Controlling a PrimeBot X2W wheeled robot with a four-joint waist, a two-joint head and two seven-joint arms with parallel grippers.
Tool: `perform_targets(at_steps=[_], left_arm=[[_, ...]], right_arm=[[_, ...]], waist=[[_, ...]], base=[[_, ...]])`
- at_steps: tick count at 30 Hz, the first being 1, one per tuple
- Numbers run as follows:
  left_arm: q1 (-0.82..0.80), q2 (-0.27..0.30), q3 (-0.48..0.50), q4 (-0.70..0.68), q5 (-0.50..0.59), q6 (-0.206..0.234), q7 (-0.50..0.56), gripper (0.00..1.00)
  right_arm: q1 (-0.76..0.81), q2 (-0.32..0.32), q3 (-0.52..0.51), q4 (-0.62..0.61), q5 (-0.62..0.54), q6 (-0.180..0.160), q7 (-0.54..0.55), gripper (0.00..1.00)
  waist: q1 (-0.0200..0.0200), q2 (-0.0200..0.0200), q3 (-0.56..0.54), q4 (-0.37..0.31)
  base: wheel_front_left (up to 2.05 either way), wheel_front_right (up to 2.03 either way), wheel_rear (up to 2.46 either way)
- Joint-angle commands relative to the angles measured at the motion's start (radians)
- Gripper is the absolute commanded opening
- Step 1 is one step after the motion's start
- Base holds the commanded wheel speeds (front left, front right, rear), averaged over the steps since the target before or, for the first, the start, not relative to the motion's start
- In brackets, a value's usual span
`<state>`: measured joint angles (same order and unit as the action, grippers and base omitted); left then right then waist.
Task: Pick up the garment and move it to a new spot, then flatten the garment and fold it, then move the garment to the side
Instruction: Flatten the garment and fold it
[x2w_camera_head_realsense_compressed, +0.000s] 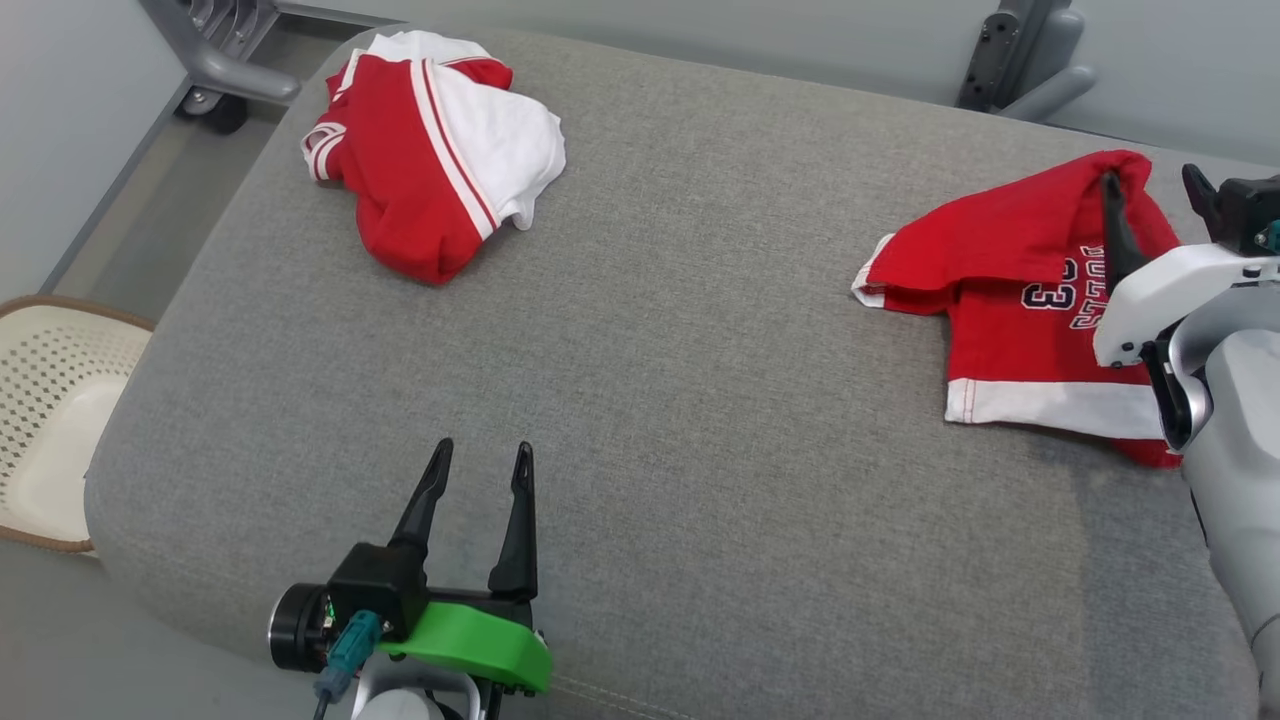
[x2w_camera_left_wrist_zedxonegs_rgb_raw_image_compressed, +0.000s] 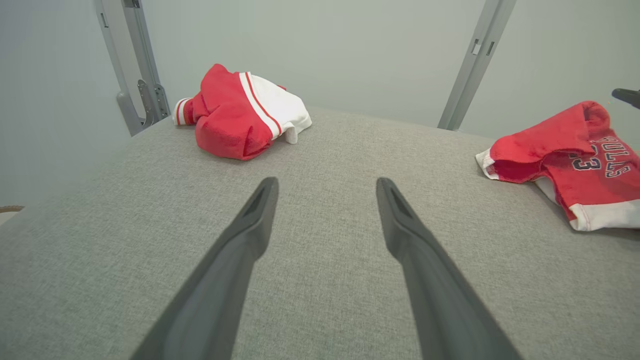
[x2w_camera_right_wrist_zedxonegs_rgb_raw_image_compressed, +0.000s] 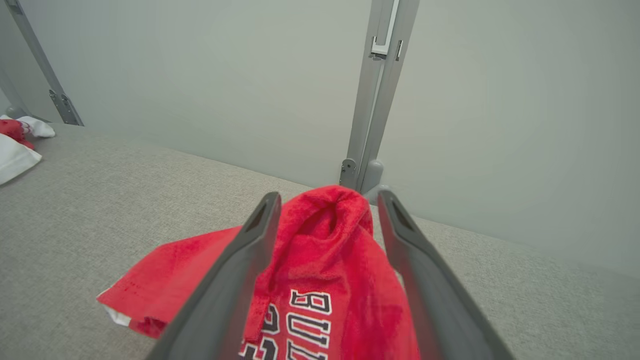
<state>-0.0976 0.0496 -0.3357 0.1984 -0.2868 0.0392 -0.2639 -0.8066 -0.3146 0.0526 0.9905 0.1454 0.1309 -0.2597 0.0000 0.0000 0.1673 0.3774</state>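
A red garment (x2w_camera_head_realsense_compressed: 1010, 265) with a white hem and dark lettering lies crumpled on the right part of the grey cushioned surface (x2w_camera_head_realsense_compressed: 680, 400); it also shows in the left wrist view (x2w_camera_left_wrist_zedxonegs_rgb_raw_image_compressed: 575, 155). My right gripper (x2w_camera_head_realsense_compressed: 1150, 178) stands open over its far end. In the right wrist view a raised fold of the garment (x2w_camera_right_wrist_zedxonegs_rgb_raw_image_compressed: 325, 250) stands between the spread fingers of the right gripper (x2w_camera_right_wrist_zedxonegs_rgb_raw_image_compressed: 328, 197), which do not pinch it. My left gripper (x2w_camera_head_realsense_compressed: 481, 450) is open and empty near the front edge, its fingers (x2w_camera_left_wrist_zedxonegs_rgb_raw_image_compressed: 250, 225) low over bare fabric.
A second red and white garment (x2w_camera_head_realsense_compressed: 430, 150) lies bunched at the far left corner. A pale woven basket (x2w_camera_head_realsense_compressed: 50, 420) stands on the floor left of the surface. Grey metal posts (x2w_camera_right_wrist_zedxonegs_rgb_raw_image_compressed: 375, 90) rise behind the far edge against a pale wall.
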Motion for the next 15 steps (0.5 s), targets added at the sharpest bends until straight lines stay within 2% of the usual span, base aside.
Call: perform_targets(at_steps=[1, 6, 10, 15], left_arm=[[0.001, 0.002, 0.003, -0.001, 0.013, 0.001, -0.001, 1.00], [0.013, 0.002, 0.008, 0.003, 0.019, -0.004, -0.001, 1.00], [0.023, 0.002, 0.008, 0.012, 0.032, -0.012, -0.001, 1.00], [0.023, 0.002, 0.004, 0.019, 0.038, -0.021, -0.001, 1.00]], right_arm=[[0.018, 0.000, -0.003, -0.019, -0.008, 0.000, -0.006, 1.00], [0.123, 0.028, 0.026, -0.160, -0.011, 0.000, -0.006, 1.00], [0.266, 0.053, 0.136, -0.253, 0.020, 0.000, -0.006, 1.00], [0.341, 0.062, 0.245, -0.235, 0.053, 0.000, -0.006, 1.00]], waist=[[0.0000, 0.0000, -0.012, -0.020], [0.0000, 0.0000, -0.038, -0.074], [0.0000, 0.0000, -0.062, -0.107], [0.0000, 0.0000, -0.071, -0.107]], base=[[0.00, 0.00, 0.00], [0.00, 0.00, 0.00], [0.00, 0.00, 0.00], [0.00, 0.00, 0.00]])
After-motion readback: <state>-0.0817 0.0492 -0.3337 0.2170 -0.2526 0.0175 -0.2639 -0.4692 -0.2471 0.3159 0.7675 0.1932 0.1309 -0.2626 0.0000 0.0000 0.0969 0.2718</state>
